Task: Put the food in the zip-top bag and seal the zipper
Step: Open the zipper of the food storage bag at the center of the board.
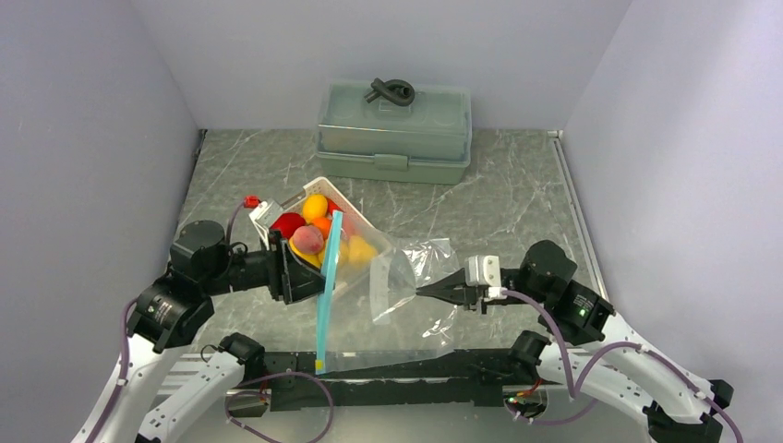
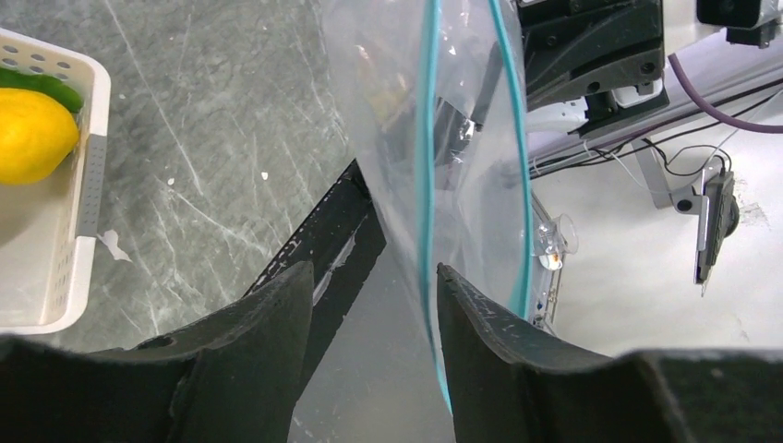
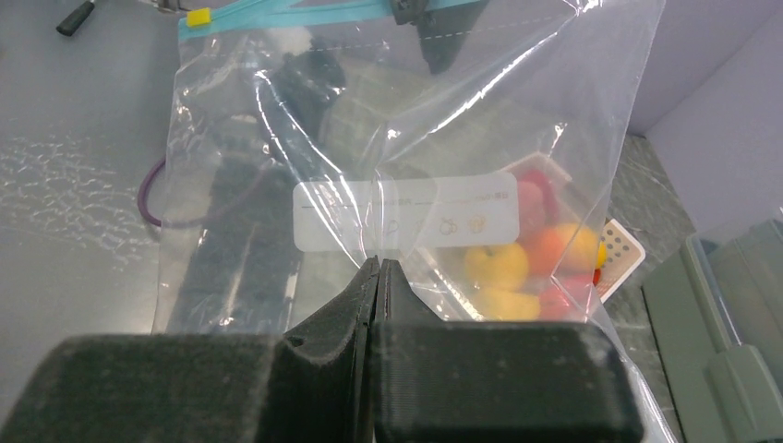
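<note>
The clear zip-top bag (image 1: 406, 277) hangs stretched between my grippers, its teal zipper (image 1: 329, 286) running along its left edge. My right gripper (image 1: 423, 292) is shut on the bag's far end; in the right wrist view (image 3: 379, 263) the fingers pinch the plastic (image 3: 277, 185). My left gripper (image 1: 309, 275) is open at the bag's mouth. In the left wrist view (image 2: 374, 272) one teal strip (image 2: 426, 166) runs between the fingers, the other strip (image 2: 519, 166) outside them. The food (image 1: 314, 221) lies in the white basket (image 1: 325, 185); a yellow piece (image 2: 32, 134) shows there.
The grey-green lidded box (image 1: 394, 129) stands at the back of the marble table. The basket sits just behind my left gripper. The arm bases and cables lie along the near edge (image 1: 388, 378).
</note>
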`<move>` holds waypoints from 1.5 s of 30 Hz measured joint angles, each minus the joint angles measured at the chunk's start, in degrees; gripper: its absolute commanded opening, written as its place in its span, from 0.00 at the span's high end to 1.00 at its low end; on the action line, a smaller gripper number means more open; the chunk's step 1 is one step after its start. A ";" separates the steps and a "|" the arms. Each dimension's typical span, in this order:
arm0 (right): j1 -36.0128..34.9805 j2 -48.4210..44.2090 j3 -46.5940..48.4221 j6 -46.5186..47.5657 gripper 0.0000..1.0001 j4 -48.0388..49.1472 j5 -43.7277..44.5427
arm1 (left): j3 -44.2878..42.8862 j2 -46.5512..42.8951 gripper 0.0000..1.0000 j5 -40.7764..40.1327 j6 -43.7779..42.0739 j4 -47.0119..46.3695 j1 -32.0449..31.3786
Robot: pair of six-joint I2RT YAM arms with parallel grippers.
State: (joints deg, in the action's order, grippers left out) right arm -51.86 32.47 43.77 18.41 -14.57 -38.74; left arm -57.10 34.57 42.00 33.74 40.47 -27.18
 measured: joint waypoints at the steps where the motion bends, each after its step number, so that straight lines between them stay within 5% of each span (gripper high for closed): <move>1: 0.00 0.20 0.00 -0.02 1.00 0.26 0.24 | 0.02 -0.13 0.46 0.28 0.02 -0.04 0.00; 12: 0.00 2.03 0.00 -0.55 1.00 3.02 0.98 | 0.33 -0.79 0.61 1.66 -0.11 -0.09 0.00; 27: 0.00 3.41 0.00 -1.01 1.00 4.68 0.87 | 1.11 -0.39 0.68 1.68 -0.11 -0.37 0.00; 30: 0.00 3.93 0.00 -1.01 1.00 4.83 0.87 | 1.49 -0.07 0.81 1.68 -0.11 -0.39 0.00; 32: 0.00 4.13 0.00 -1.01 1.00 4.83 0.90 | 1.51 0.17 1.00 1.68 -0.17 -0.39 0.00; 42: -0.02 3.78 0.00 -0.98 1.00 4.74 1.40 | 1.18 -0.55 1.00 -4.59 -1.20 2.75 0.00; 45: -0.11 3.02 -0.02 -1.05 0.90 4.81 2.19 | -0.04 -0.63 1.00 -7.91 -1.79 5.90 0.00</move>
State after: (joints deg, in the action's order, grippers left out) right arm -51.96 35.48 43.75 17.37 -9.76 -36.56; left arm -57.14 33.93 34.09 31.94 46.37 -27.18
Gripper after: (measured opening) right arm 0.015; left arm 0.013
